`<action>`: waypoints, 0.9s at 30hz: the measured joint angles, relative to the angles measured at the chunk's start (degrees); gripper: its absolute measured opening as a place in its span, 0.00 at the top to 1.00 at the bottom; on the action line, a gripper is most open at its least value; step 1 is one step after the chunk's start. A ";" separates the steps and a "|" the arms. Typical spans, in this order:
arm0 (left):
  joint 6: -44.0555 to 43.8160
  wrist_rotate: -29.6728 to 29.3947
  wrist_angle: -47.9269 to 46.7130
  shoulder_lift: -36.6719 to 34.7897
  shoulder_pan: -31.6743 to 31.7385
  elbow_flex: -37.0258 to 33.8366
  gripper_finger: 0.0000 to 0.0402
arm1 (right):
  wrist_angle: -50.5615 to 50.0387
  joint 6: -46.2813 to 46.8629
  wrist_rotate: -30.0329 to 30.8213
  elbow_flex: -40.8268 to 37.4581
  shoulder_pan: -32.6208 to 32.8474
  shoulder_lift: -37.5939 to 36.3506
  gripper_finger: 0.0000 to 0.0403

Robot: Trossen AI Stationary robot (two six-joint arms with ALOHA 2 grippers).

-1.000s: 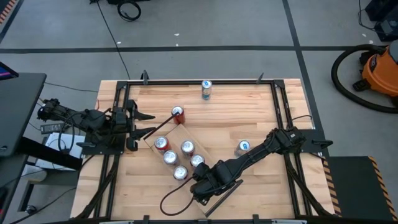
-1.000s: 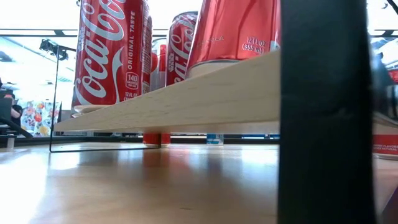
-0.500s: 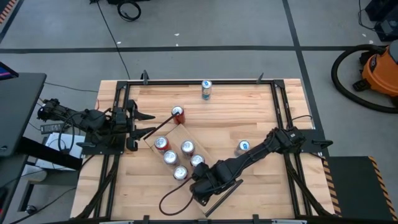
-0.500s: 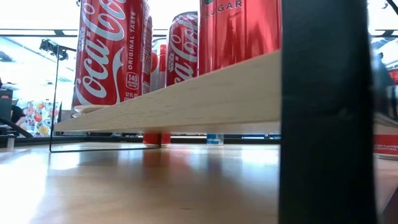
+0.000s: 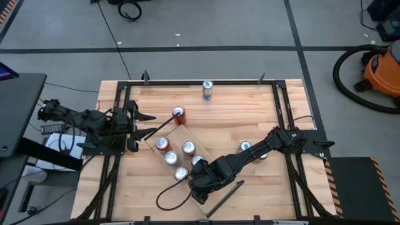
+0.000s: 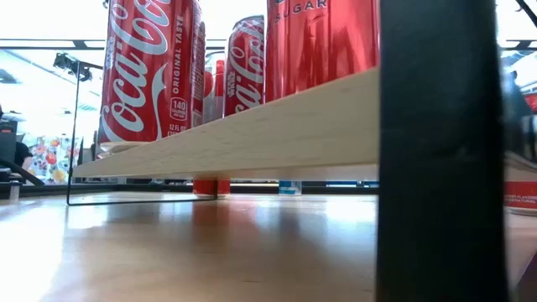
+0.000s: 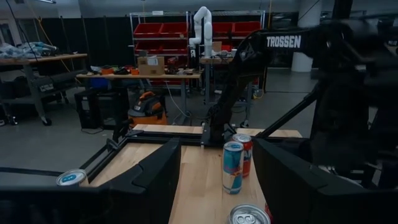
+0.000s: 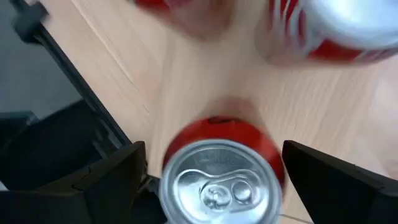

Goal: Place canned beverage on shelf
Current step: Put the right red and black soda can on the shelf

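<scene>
**Right gripper open above a red can on the shelf; left arm parked**

The shelf, a pale wood plank, lies diagonally at lower centre of the high view, on the slatted tabletop. Red cans stand upright on it; five tops are visible in the high view, left of the right arm. In the low view the plank's edge runs across the frame with red cans on top and a thin black rod at its far end, at left of frame.

The right gripper sits over the shelf's lower end. In its wrist view the two fingers stand wide apart, either side of a red can seen from above; neither finger touches it.

The left gripper rests at the table's left edge, fingers slightly parted, holding nothing.

Off the shelf: a red can just beyond its upper end, a blue can near the top edge, another blue can at right.
</scene>
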 joint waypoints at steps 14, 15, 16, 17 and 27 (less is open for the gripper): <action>-0.32 0.00 -1.01 -0.02 0.00 0.00 0.48 | -12.43 0.10 5.58 1.56 0.46 -4.88 0.04; -0.33 0.00 -1.05 -0.02 0.00 0.00 0.48 | -13.58 0.04 6.36 1.59 0.50 -5.25 0.04; -0.33 -0.01 -1.00 -0.02 0.00 0.00 0.48 | -14.59 -0.04 7.32 1.58 0.60 -5.51 0.04; -0.33 0.00 -0.96 -0.02 0.00 0.00 0.48 | -14.90 -0.35 8.34 1.44 0.63 -5.60 0.04; -0.10 -0.02 -1.01 -0.04 -0.02 0.00 0.48 | -14.63 -10.47 12.63 -0.95 1.38 -5.77 0.04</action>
